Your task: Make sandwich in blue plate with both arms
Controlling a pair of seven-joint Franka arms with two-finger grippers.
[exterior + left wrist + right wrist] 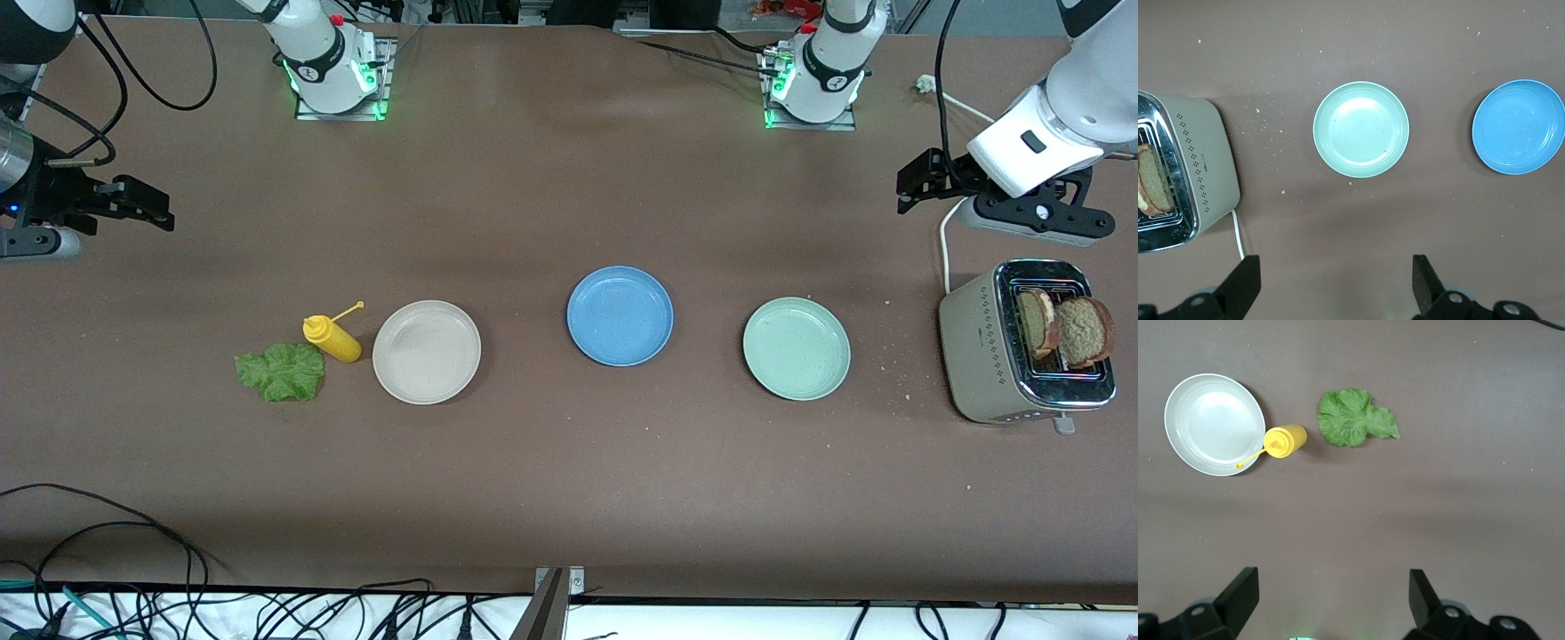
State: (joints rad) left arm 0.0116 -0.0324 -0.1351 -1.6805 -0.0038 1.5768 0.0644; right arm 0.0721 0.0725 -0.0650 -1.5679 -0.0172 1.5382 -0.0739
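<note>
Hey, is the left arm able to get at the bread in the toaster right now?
Probably yes: the left pincer is open, the bread sticks up from the toaster, nothing covers it.

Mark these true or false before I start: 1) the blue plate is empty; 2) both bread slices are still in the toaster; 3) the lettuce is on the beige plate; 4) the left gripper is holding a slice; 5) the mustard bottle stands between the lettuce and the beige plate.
1) True. The blue plate holds nothing.
2) True. Both bread slices stand in the toaster slots.
3) False. The lettuce lies on the table, beside the mustard bottle, off the beige plate.
4) False. The left gripper is open and empty, up over the table near the toaster. The right gripper is open and empty too.
5) True.
</note>
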